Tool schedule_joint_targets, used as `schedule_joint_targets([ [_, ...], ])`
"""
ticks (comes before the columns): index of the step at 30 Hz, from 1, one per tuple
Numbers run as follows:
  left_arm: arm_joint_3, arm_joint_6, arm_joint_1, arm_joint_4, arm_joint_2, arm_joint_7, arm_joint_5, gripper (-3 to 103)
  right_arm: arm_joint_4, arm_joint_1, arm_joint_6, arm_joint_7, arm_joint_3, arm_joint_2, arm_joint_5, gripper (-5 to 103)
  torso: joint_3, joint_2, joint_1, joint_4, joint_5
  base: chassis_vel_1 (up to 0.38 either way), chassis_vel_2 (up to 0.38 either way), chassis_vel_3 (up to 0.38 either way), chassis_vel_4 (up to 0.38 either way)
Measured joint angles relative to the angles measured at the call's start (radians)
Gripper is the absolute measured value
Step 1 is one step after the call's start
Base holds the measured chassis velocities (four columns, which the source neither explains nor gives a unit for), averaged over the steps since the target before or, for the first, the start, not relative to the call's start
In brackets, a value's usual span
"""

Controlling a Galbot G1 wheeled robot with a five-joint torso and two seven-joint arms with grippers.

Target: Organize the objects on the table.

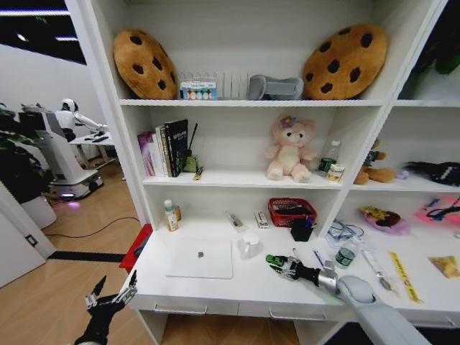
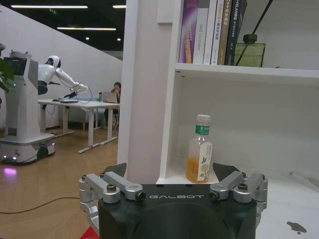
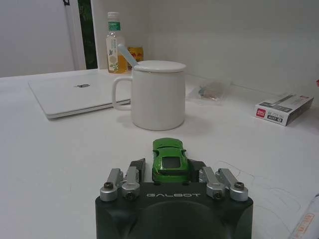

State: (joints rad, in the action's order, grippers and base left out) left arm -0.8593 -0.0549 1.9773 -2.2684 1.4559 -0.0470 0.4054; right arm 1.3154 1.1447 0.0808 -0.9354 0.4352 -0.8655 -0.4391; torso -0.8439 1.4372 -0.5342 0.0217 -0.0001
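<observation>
1. Right gripper (image 1: 277,262) is low over the table (image 1: 251,284), in front of the white mug (image 1: 250,244). Its fingers are closing on the green toy car (image 3: 169,158), which sits between them in the right wrist view, nose toward the mug.
2. Can't tell whether the car's wheels touch the tabletop or are just off it.
3. Left gripper (image 1: 109,298) hangs below and to the left of the table's front corner, over the wood floor, well apart from the desk items. Fingers are spread wide and hold nothing.
4. Silver laptop (image 1: 200,259) lies closed and flat on the left part of the table, just left of the mug.
5. Mug has a lid on, with a spoon handle sticking out.
6. Juice bottle (image 2: 199,155) stands upright at the back left of the table, against the shelf upright.
7. Blue pen (image 1: 318,259) lies on the table just beyond the right arm's wrist.
8. Red basket (image 1: 292,211) and a black pen cup (image 1: 302,230) sit at the back, behind the right gripper.
</observation>
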Motion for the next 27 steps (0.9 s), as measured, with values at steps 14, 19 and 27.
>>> schedule_joint_targets([
  [14,0.004,0.000,0.002,-0.005,-0.002,0.004,0.005,98,0.035,0.043,-0.004,0.038,0.051,-0.002,-0.010,36,0.000,0.000,0.000,0.0001,0.0004,0.000,0.000,0.000,0.000],
  [19,0.011,0.000,0.001,-0.007,-0.008,0.007,0.007,98,0.099,0.107,-0.008,0.064,0.109,0.007,-0.043,36,0.000,0.000,0.000,0.0002,0.0002,0.000,0.000,0.000,0.000],
  [27,0.017,0.001,0.001,-0.019,-0.008,0.010,0.008,98,0.157,0.169,0.005,0.073,0.161,0.010,-0.060,36,0.000,0.000,0.000,-0.0002,0.0000,0.000,0.000,0.000,0.000],
])
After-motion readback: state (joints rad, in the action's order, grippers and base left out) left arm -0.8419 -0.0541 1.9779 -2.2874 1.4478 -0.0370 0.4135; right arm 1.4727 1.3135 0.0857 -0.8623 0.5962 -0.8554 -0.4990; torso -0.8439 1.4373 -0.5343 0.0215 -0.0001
